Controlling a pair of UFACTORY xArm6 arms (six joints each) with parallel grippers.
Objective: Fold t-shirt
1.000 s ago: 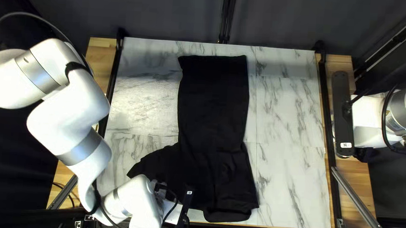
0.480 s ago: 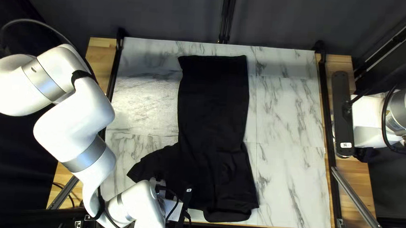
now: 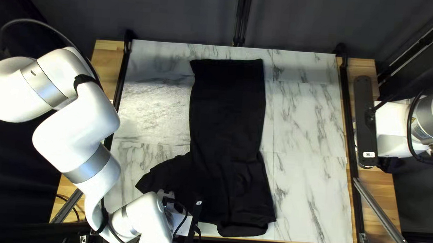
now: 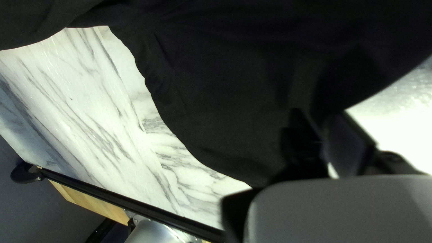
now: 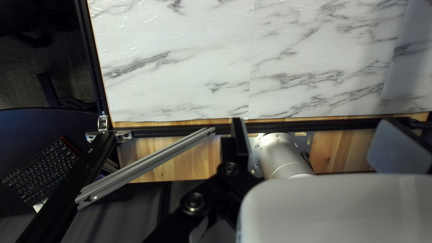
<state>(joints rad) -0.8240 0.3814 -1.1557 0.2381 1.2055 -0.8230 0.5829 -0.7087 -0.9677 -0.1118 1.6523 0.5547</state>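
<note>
The black t-shirt [image 3: 225, 137] lies as a long strip from the far side of the marble table [image 3: 307, 124] to its near edge. One sleeve [image 3: 159, 176] spreads out to the left at the near end. My left gripper [image 3: 196, 211] is low at the shirt's near left edge. In the left wrist view my left gripper [image 4: 320, 141] has its fingers drawn close together, with the edge of the t-shirt [image 4: 236, 84] pinched between them. My right gripper [image 5: 317, 141] is open and holds nothing, off the table's right edge.
My right arm [image 3: 410, 127] is parked beyond the table's right edge, beside a black frame rail [image 3: 363, 120]. A wooden border [image 5: 168, 162] and an aluminium strut [image 5: 145, 165] lie under the right gripper. A laptop keyboard [image 5: 37, 172] sits below the table level.
My left arm shifted slightly to the left, and its fingers closed on the cloth. The right arm and the rest of the shirt have not moved.
</note>
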